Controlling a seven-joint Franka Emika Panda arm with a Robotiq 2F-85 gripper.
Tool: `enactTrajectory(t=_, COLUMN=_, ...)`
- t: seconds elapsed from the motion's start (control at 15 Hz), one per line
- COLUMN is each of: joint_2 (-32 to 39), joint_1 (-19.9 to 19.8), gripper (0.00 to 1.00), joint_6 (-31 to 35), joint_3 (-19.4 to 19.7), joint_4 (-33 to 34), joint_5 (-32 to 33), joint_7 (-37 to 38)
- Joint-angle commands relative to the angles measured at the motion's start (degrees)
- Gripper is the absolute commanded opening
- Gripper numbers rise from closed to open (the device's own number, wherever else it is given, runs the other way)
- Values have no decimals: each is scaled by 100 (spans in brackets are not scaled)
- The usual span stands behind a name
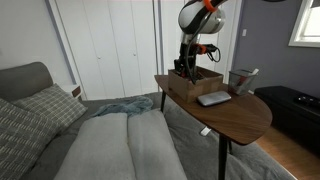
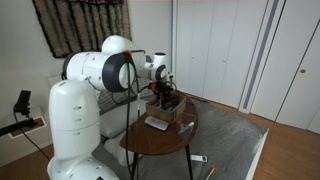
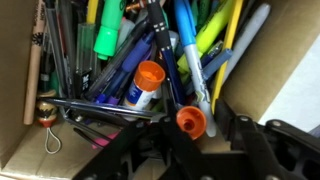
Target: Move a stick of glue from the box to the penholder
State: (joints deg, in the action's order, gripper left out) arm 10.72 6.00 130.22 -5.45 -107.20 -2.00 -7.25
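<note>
- The black Robotiq gripper [image 1: 186, 68] is held inside the shallow brown cardboard box [image 1: 203, 80] on the oval wooden table [image 1: 250, 116].
- The wrist is pointed straight down, and the white arm [image 2: 120, 70] is folded close above the table edge.
- In the wrist view the jaws are seen parted with nothing clamped. An orange round cap [image 3: 192, 122] lies roughly between the fingers.
- The white-bodied glue stick with an orange lid [image 3: 146, 86] is in the box, not yet lifted. It lies slanted on a dense heap of pens and markers [image 3: 105, 40].
- A top-down approach is judged necessary, since the box is packed and only a vertical pinch fits between neighbouring pens.
- The small greyish see-through penholder [image 1: 240, 80] is stood just beside the box with a pale stick slanted out. The transfer path is likely short.
- The flat grey slab [image 1: 213, 98] is laid near the box, apart from the gripper.
</note>
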Motion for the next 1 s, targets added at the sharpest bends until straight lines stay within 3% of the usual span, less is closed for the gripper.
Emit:
enactTrajectory(t=0.0, joint_2=-129, joint_1=-8, gripper=15, joint_6=-253, joint_3=-23, joint_4=79, joint_5=76, joint_7=66)
enactTrajectory(t=0.2, joint_2=-337, joint_1=-16, gripper=4, joint_6=-268, joint_3=-13, joint_4=-23, joint_5=151, joint_7=19)
enactTrajectory(t=0.6, joint_2=-1296, joint_1=-79, gripper=7, joint_6=-271, joint_3=-31, joint_4=-485, joint_5=-171, joint_7=-614)
enactTrajectory(t=0.87, joint_2=-1859, joint_1=-69, gripper=7, joint_6=-795, joint_3=112, joint_4=-659, joint_5=-984, joint_7=-1288)
enactTrajectory(t=0.93, joint_2=-2044, joint_1=-119, gripper=7, joint_6=-1003, joint_3=198, joint_4=-722, joint_5=-905, joint_7=-1218)
